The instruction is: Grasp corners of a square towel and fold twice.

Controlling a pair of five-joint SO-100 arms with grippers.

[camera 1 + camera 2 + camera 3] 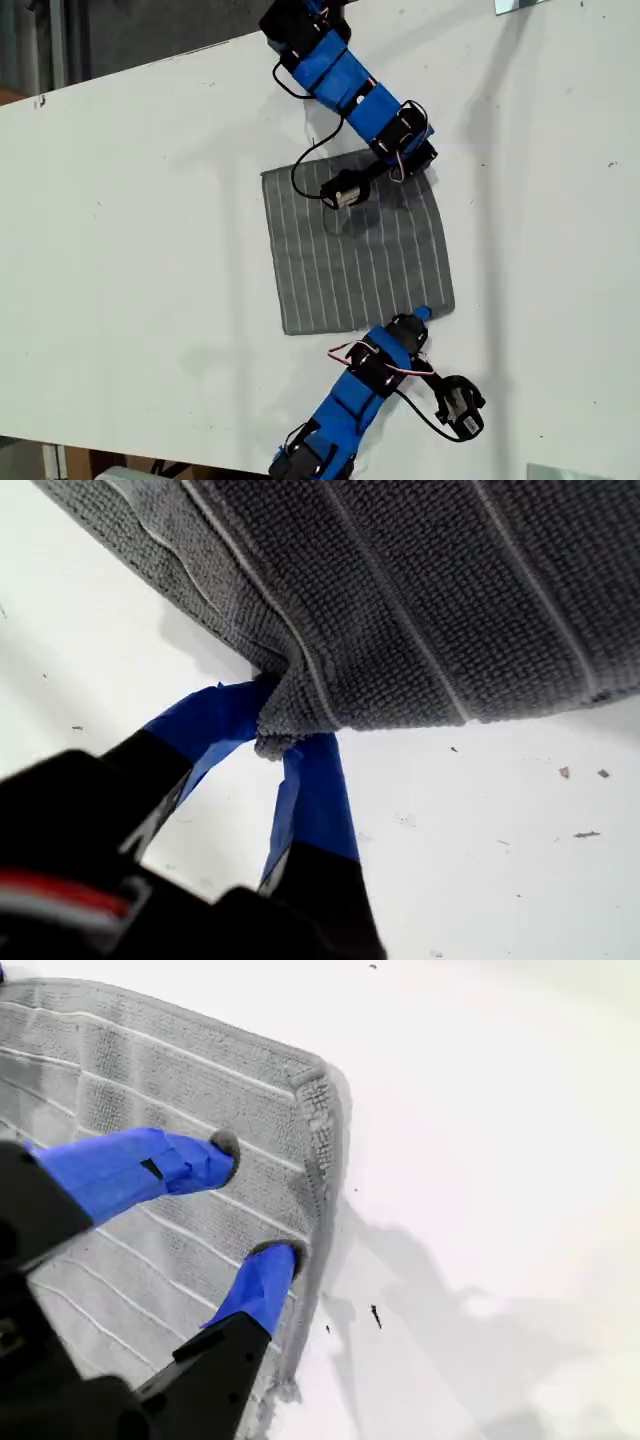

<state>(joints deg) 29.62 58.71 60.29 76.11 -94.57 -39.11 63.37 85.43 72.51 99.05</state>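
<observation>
Exterior view: the towel (355, 250) lies flat at the middle of the white counter (140, 250). 1 arm works at its 1 o'clock corner, the other at its 5 o'clock corner.

First wrist view: my first gripper (285, 742) is closed, pinching a towel corner (275, 742).

Second wrist view: my second gripper (262, 1198) stands open, its fingertips (225, 1146) over the towel beside its edge, grasping nothing.

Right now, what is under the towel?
The towel lies flat on the white table; only tabletop shows around it, and whatever it covers is hidden. My first gripper pinches one corner. My second gripper hangs open above another.
</observation>
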